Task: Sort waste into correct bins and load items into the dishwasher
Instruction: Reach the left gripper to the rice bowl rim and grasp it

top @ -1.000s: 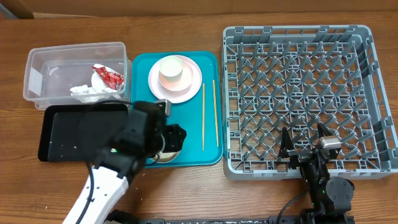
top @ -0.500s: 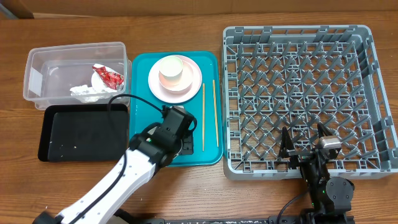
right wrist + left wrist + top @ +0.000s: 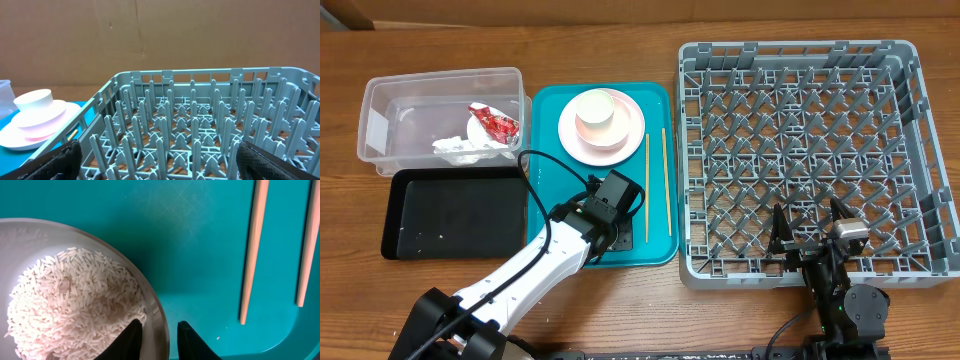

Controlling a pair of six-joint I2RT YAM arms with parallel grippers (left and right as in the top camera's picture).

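A white bowl (image 3: 156,311) holding a heap of loose rice (image 3: 75,300) sits at the near edge of the teal serving tray (image 3: 200,240), just left of two wooden chopsticks (image 3: 252,250) that lie side by side on the same tray. The left tool (image 3: 159,342) stands astride the bowl's rim, one finger inside over the rice and one outside. A sliver of teal shows between the outer finger and the rim, so the jaws look slightly parted and not yet clamped.

The bowl appears stiff, smooth and breakable, and the rice makes it bottom-heavy. The grains are loose and would spill at any tilt. The thin rim between the fingers is the likely hold, and it calls for a firm, level pinch because a glazed edge can slip. The rice probably has to be tipped into a bin before the bowl goes to the rack.

Further up the tray, a pale pink plate (image 3: 620,145) carries a smaller bowl (image 3: 595,115). To the left on the wooden counter (image 3: 620,40), the clear tub (image 3: 390,120) holds a crumpled napkin (image 3: 455,148) and a red wrapper (image 3: 495,122). The black tray (image 3: 450,215) lies just in front of it.

To the right, the grey dish rack (image 3: 800,150) shows no dishes. The right tool (image 3: 810,238) rests at its near edge, fingers spread wide and holding nothing.
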